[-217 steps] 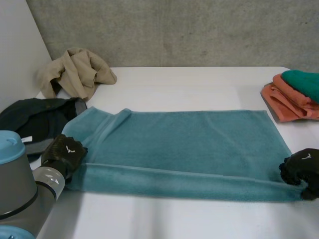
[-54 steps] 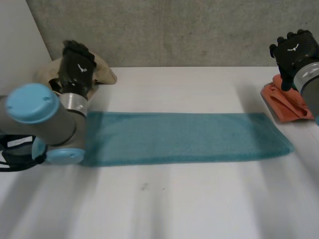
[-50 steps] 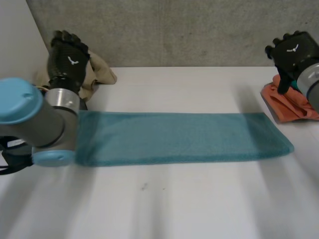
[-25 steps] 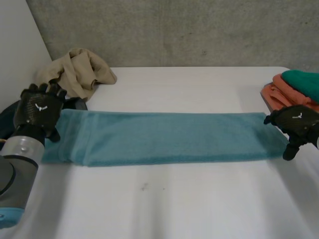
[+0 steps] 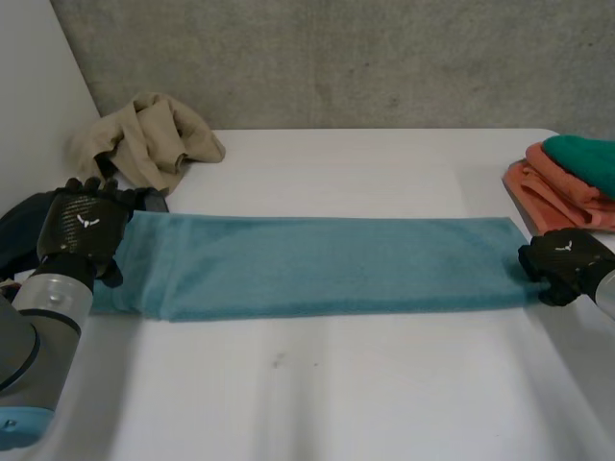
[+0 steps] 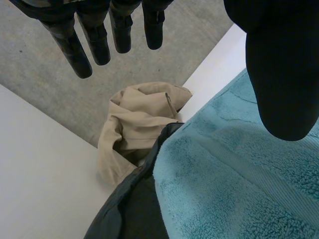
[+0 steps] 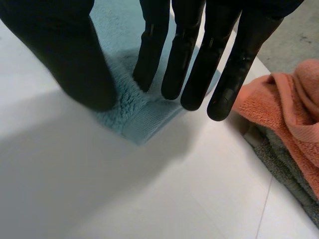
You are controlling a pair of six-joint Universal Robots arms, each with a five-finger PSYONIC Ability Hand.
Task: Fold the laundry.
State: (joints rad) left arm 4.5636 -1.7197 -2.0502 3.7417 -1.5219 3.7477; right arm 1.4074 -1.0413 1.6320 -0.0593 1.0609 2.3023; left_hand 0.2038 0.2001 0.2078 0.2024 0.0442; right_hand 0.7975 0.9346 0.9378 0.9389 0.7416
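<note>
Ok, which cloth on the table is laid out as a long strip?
The light teal towel, stretched flat; the beige cloth is heaped, the orange cloth and green cloth are stacked.

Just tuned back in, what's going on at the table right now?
A teal towel, folded into a long strip, lies across the table. The left robot hand hovers open over its left end; the right robot hand rests straight fingers on its right corner. Neither grips it yet. Folded cloths sit stacked nearby.

White table point(image 5: 384, 394), grey concrete wall point(image 5: 384, 58)
</note>
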